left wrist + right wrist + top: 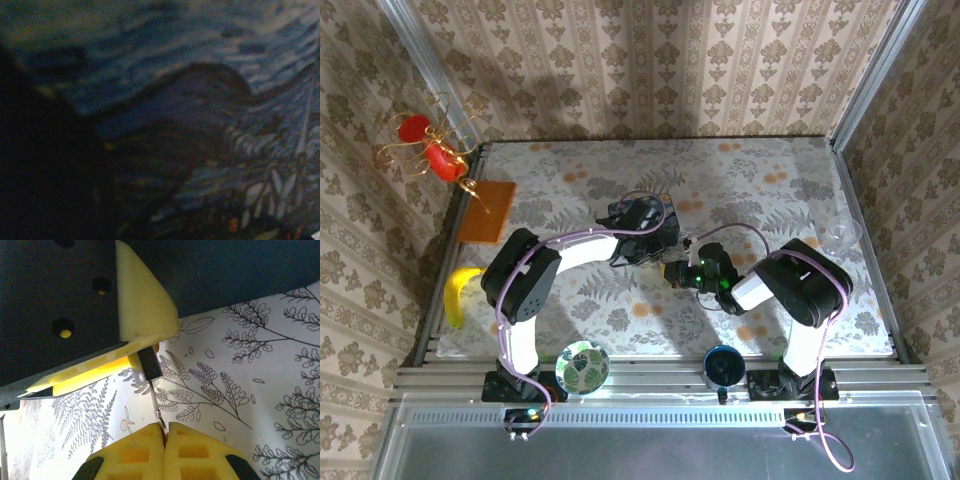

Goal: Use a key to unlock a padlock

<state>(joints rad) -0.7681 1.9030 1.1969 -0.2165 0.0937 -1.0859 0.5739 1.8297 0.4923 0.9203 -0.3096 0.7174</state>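
In the right wrist view my right gripper [164, 432] is shut on the key [156, 402], a thin metal sliver. The key's blade runs up to the bottom of the padlock [149, 363], a small dark-grey block. The padlock sticks out between the yellow pads [142, 305] of my left gripper [148, 351], which is shut on it. From above, the left gripper [658, 250] and the right gripper [676, 271] meet tip to tip at the table's middle. The padlock's shackle is hidden.
A blue painted tin [666, 212] lies under the left wrist and shows blurred and close in the left wrist view [200, 60]. An orange mat [488, 210], a banana [460, 292], a clear cup [840, 235], a patterned bowl [582, 367] and a blue mug [722, 365] ring the table.
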